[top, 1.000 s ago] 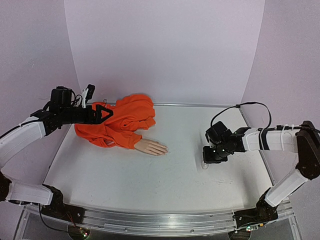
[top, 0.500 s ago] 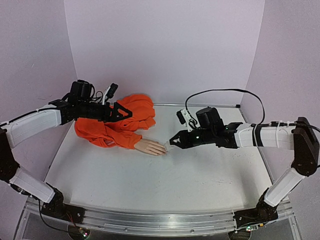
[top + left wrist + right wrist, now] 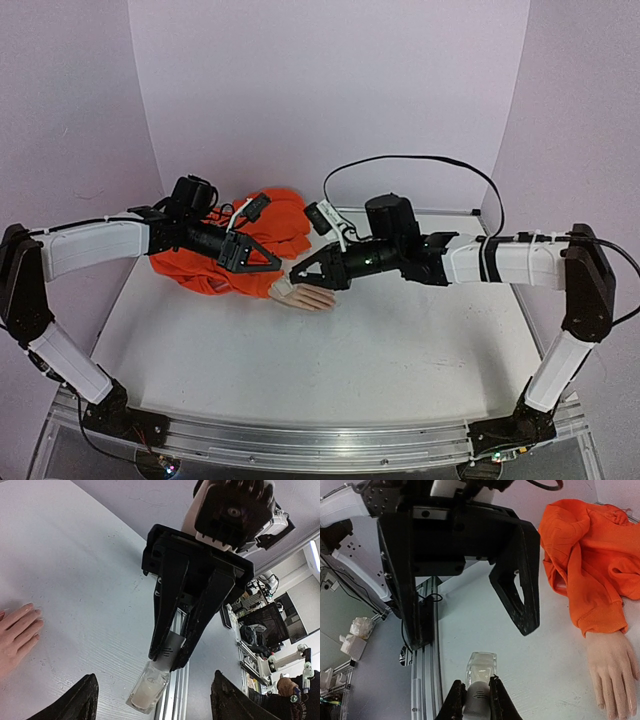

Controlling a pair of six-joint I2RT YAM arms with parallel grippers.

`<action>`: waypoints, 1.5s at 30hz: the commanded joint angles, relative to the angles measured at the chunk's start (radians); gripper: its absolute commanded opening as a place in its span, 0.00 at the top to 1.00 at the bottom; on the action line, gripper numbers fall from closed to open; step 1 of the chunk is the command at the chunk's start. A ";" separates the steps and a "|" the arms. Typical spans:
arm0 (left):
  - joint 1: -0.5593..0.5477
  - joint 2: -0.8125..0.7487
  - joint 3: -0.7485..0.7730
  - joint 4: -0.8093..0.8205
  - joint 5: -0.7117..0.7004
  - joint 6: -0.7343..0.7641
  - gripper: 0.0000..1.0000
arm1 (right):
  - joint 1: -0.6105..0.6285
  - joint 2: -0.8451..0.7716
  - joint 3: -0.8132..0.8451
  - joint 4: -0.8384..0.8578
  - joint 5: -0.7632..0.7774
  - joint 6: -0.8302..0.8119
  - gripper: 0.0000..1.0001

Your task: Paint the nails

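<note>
On the white tabletop a pale peach mannequin hand is lying flat, nails pointing right. Beyond, the right end effector is pinching a small clear-white bottle; the left end effector is gaping wide.

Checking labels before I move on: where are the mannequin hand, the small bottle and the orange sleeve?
mannequin hand (image 3: pixel 305 297), top view, back of the hand.
small bottle (image 3: pixel 148 690), left wrist view, its clear glass body.
orange sleeve (image 3: pixel 590 555), right wrist view, bunched cloth above the cuff.
</note>
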 commanded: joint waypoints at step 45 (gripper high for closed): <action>-0.232 -0.305 -0.119 0.084 -0.999 0.139 1.00 | 0.000 0.023 0.181 0.069 0.270 0.513 0.29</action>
